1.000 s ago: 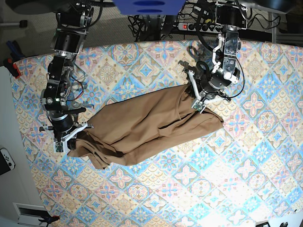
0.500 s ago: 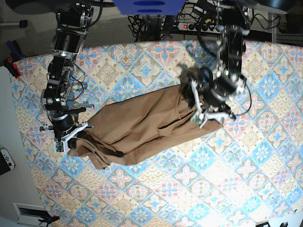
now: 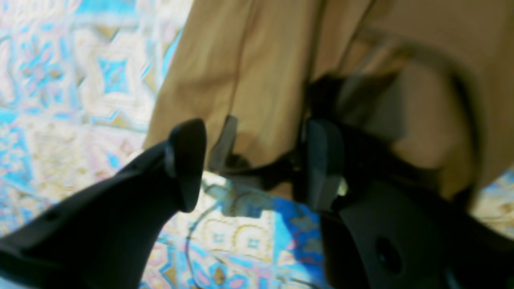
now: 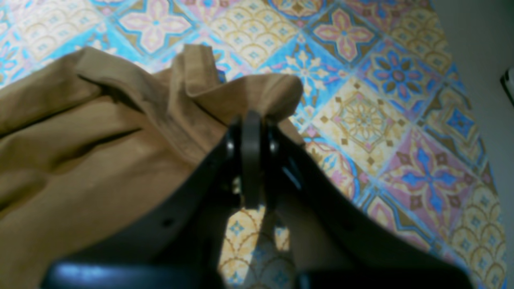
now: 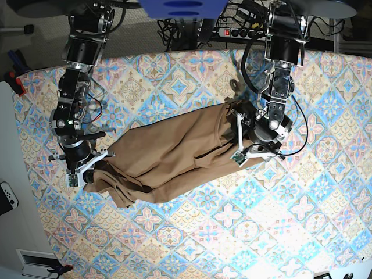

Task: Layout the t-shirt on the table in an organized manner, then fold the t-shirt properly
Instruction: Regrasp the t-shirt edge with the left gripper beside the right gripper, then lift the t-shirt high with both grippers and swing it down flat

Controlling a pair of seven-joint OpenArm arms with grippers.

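The tan-brown t-shirt (image 5: 174, 154) lies rumpled and slanted across the patterned table (image 5: 186, 238). My left gripper (image 5: 251, 150) hovers over the shirt's right end. In the left wrist view its black fingers (image 3: 186, 160) stand wide apart, so the left gripper (image 3: 253, 164) is open, with the t-shirt's (image 3: 249, 80) edge lying between them above the table (image 3: 60, 80). My right gripper (image 5: 87, 170) is at the shirt's lower left corner. Seen from the right wrist, the right gripper (image 4: 251, 160) is shut on a bunched fold of the t-shirt (image 4: 100, 152).
A power strip (image 5: 241, 33) with tangled cables lies behind the table's far edge. A white controller (image 5: 7, 196) sits on the floor off the left edge, which runs close to my right arm. A blue object (image 5: 183, 7) hangs at the top centre.
My left gripper has opened, let go of the shirt's right end and moved toward the front of the table. The right arm has kept still, shut on the cloth.
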